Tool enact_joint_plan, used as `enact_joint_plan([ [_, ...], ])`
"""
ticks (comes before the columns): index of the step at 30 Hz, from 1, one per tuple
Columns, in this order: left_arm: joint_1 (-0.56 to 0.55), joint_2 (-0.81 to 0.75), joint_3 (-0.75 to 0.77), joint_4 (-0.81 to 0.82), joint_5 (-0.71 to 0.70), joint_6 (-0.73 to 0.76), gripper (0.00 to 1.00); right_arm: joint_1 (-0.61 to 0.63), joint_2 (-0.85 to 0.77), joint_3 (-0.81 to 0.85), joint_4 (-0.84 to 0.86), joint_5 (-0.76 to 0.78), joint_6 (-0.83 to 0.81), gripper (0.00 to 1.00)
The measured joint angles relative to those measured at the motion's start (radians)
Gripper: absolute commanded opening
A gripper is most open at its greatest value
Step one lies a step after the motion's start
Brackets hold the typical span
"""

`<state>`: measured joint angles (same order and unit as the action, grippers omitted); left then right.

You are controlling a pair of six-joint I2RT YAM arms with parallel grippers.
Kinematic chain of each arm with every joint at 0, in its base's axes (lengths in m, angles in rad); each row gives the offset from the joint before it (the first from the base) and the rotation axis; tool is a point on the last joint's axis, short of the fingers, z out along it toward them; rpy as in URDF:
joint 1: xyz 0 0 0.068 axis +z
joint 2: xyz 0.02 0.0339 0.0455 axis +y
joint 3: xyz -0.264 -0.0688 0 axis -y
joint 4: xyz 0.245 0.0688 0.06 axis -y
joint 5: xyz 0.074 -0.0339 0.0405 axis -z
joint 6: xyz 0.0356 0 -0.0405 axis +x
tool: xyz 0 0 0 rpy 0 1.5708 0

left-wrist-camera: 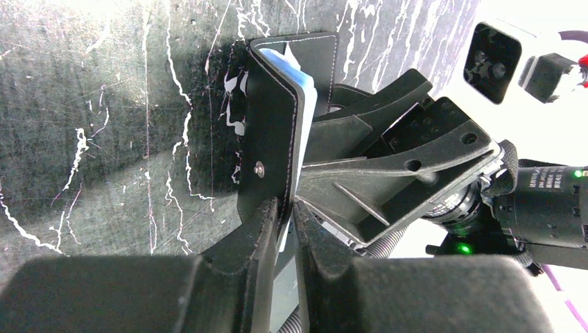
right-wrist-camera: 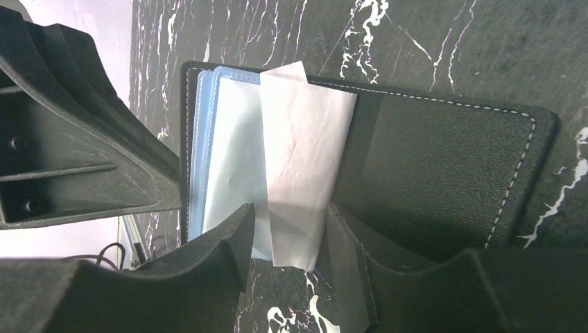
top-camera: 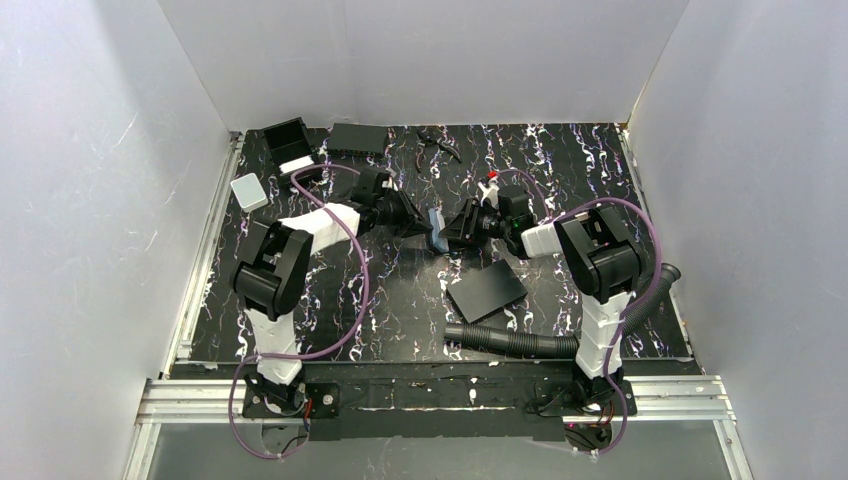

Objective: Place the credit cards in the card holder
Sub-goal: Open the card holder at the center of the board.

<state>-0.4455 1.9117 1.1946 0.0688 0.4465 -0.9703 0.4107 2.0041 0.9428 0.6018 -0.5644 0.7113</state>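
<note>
The black stitched card holder (top-camera: 437,230) stands on edge mid-table between both grippers. My left gripper (left-wrist-camera: 291,211) is shut on the lower edge of the card holder (left-wrist-camera: 274,132), with pale-blue leaves (left-wrist-camera: 307,90) showing at its top. In the right wrist view the card holder (right-wrist-camera: 444,159) lies opened, with pale-blue leaves (right-wrist-camera: 229,159) on its left half. I cannot tell credit cards from sleeves there. A whitish creased sheet (right-wrist-camera: 301,146) lies over them. My right gripper (right-wrist-camera: 290,222) is open, its fingers either side of that sheet's lower end. In the top view, the left gripper (top-camera: 418,222) and right gripper (top-camera: 452,232) nearly meet.
A matte black flat sheet (top-camera: 486,290) lies near the right arm, with a black ribbed hose (top-camera: 510,342) in front of it. At the back left stand an open black box (top-camera: 290,143), a flat black box (top-camera: 357,137) and a small white box (top-camera: 249,191).
</note>
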Motion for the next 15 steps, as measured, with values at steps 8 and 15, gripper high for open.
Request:
enact_joint_plan([
  [8,-0.024,0.033,0.130,-0.187,-0.072,0.085,0.00,0.002,-0.024,0.011,-0.059,0.004,-0.020,0.75],
  [15,-0.073,0.033,0.228,-0.367,-0.177,0.173,0.00,0.017,-0.096,0.101,-0.360,0.095,-0.176,0.85],
])
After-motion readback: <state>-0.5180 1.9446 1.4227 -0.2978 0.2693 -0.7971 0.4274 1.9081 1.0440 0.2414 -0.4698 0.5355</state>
